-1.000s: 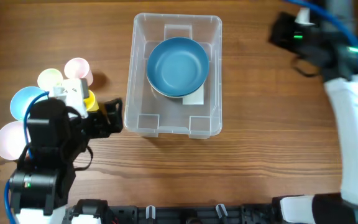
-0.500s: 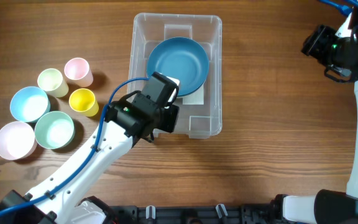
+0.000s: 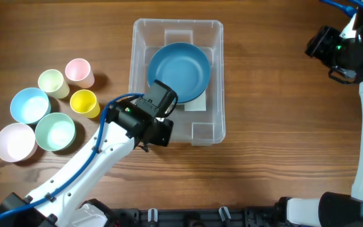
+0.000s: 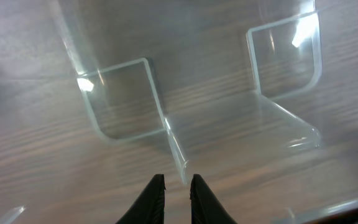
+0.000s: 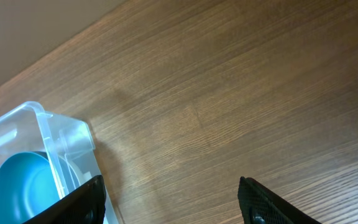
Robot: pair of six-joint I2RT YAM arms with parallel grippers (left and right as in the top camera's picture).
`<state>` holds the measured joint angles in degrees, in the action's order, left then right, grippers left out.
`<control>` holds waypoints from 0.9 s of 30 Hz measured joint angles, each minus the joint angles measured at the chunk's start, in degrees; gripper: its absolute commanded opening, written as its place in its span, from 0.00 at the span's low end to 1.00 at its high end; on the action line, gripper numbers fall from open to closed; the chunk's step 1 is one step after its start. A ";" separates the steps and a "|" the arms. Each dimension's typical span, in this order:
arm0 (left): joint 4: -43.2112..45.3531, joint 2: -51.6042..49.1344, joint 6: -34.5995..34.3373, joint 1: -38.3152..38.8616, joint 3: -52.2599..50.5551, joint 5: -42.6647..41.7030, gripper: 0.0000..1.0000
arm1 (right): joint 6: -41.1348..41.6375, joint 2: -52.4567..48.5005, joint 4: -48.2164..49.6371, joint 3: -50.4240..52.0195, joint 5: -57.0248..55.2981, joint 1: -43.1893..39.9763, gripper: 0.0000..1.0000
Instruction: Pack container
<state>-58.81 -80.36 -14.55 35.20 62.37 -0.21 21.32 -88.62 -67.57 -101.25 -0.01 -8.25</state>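
Note:
The container (image 3: 176, 23) is a large clear bin at the table's middle, with a blue bowl (image 3: 179, 70) inside over a white label (image 3: 195, 102). My left gripper (image 3: 161, 133) is at the bin's near wall, mostly hidden under its own wrist. In the left wrist view the gripper (image 4: 177, 186) has its black fingers almost together, pinching the thin clear wall of the container (image 4: 126, 99). My right gripper (image 3: 317, 47) hangs at the far right, away from the bin. In its wrist view the gripper (image 5: 169, 199) stands open over bare wood, with the container (image 5: 67, 140) to its left.
Left of the bin stand a pink cup (image 3: 78, 70), a pale yellow cup (image 3: 51, 82) and a yellow cup (image 3: 84, 102). Nearer lie a light blue bowl (image 3: 29, 104), a green bowl (image 3: 55, 131) and a pink bowl (image 3: 14, 141).
My left arm swung from the cups and bowls over to the bin's near wall, and its jaws closed there. The bin shifted slightly toward the near side of the table. The right arm drew back right, then held still.

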 measured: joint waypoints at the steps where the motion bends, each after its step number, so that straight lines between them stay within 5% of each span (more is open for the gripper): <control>1: -0.52 0.00 -0.02 0.00 0.00 -0.72 0.16 | 0.00 0.00 -0.02 0.00 0.00 0.00 0.69; 13: -5.22 0.00 -0.26 0.00 0.00 -5.68 0.18 | 0.00 0.00 -0.17 0.00 0.00 0.00 0.69; 14: -5.44 0.00 -0.26 0.00 0.00 -5.73 0.35 | 0.00 0.00 -0.17 0.00 0.00 0.00 0.69; 15: -5.64 0.00 -0.28 0.00 0.00 -5.70 0.64 | 0.00 0.00 -0.17 0.00 0.00 0.00 0.69; 17: -5.53 0.00 -0.48 0.00 0.00 -5.73 0.94 | 0.00 0.00 -0.17 0.00 -0.02 0.00 0.69; 24: 4.42 -0.07 -0.70 0.00 2.12 0.96 1.00 | 0.00 0.00 -0.57 0.00 0.00 0.00 0.69; 27: 2.58 -0.61 0.52 -0.20 13.77 8.15 1.00 | -0.02 0.00 -0.63 0.02 0.00 0.00 0.69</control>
<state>-56.23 -80.97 -14.02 35.00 76.14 7.94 21.30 -88.62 -68.20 -101.23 -0.01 -8.25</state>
